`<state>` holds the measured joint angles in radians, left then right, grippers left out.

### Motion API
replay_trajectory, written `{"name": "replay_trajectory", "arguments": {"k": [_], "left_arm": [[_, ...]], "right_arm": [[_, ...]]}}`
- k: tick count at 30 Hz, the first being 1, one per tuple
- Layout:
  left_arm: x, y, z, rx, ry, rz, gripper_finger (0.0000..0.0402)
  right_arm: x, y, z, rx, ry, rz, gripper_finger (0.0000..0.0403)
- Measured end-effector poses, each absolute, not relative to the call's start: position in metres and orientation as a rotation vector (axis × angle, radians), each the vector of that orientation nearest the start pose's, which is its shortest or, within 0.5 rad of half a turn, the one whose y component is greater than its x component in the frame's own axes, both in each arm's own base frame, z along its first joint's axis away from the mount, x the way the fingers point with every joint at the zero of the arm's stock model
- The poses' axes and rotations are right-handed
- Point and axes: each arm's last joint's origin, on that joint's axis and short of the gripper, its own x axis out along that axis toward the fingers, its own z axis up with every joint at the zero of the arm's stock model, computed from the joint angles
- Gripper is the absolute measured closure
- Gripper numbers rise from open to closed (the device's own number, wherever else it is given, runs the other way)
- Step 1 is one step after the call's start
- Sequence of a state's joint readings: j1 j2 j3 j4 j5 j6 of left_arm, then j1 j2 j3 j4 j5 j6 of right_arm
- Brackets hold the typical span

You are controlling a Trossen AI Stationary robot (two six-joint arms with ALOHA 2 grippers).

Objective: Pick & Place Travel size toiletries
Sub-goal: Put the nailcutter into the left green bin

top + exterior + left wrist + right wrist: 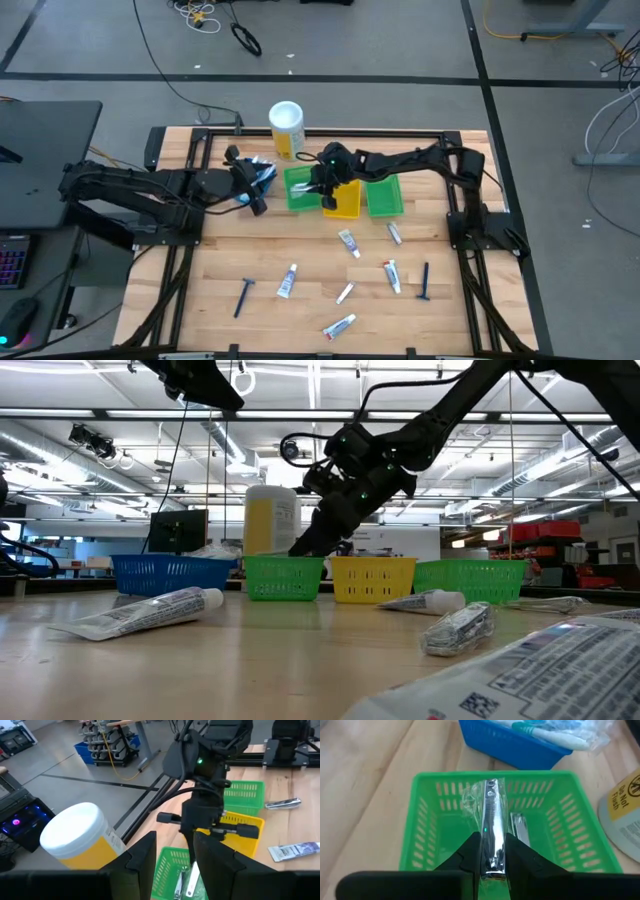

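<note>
While my right fingers [492, 857] hang over the left green bin [490, 785], they pinch a wrapped silver nail clipper [491, 830] lengthwise between them, its far end reaching out above the bin's floor. A second silver clipper [521, 827] already lies inside that bin, just beside the held one. To the left of the green bin sits the blue bin [520, 745] holding toothbrushes [555, 735], and the white-and-yellow canister [286, 127] stands just beyond the green bin's far corner. On the other side of the green bin come a yellow bin [345, 198] and another green bin [384, 196]. My left fingers [258, 190] wait part open high above the blue bin. Toothpaste tubes [348, 241] and razors [424, 281] lie scattered on the counter [300, 250] well in front of the green bin
</note>
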<state>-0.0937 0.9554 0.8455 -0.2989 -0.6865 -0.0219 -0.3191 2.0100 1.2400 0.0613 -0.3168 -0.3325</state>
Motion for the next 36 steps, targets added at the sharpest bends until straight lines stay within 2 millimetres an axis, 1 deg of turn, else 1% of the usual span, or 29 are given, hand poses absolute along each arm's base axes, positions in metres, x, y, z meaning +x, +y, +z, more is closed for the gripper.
{"name": "replay_trajectory", "arguments": {"k": [3,6,13,16,18,21,24,27,32,36], "left_arm": [[0.201,-0.001,0.316,0.136,0.378,0.585,0.0263],[0.201,-0.001,0.316,0.139,0.381,0.582,0.0263],[0.202,-0.001,0.316,0.143,0.385,0.553,0.0263],[0.202,-0.001,0.316,0.144,0.386,0.554,0.0263],[0.202,-0.001,0.316,0.146,0.386,0.553,0.0263],[0.201,-0.001,0.315,0.147,0.390,0.553,0.0263],[0.201,-0.001,0.315,0.143,0.394,0.554,0.0263],[0.201,-0.001,0.314,0.147,0.405,0.554,0.0263],[0.201,-0.001,0.314,0.149,0.407,0.558,0.0263],[0.201,-0.001,0.314,0.148,0.405,0.559,0.0263]], "right_arm": [[0.404,-0.125,0.150,-0.112,0.674,0.093,0.0339],[0.403,-0.126,0.149,-0.143,0.694,0.068,0.0324],[0.407,-0.127,0.153,-0.162,0.639,0.063,0.0257],[0.407,-0.127,0.153,-0.163,0.630,0.060,0.0235],[0.407,-0.127,0.155,-0.165,0.629,0.044,0.0228],[0.407,-0.120,0.162,-0.171,0.639,0.022,0.0225],[0.404,-0.103,0.173,-0.172,0.669,0.056,0.0225],[0.398,-0.079,0.186,-0.138,0.724,0.103,0.0225],[0.378,-0.029,0.207,-0.137,0.863,0.229,0.0224],[0.366,0.011,0.215,-0.174,0.924,0.337,0.0224]]}}
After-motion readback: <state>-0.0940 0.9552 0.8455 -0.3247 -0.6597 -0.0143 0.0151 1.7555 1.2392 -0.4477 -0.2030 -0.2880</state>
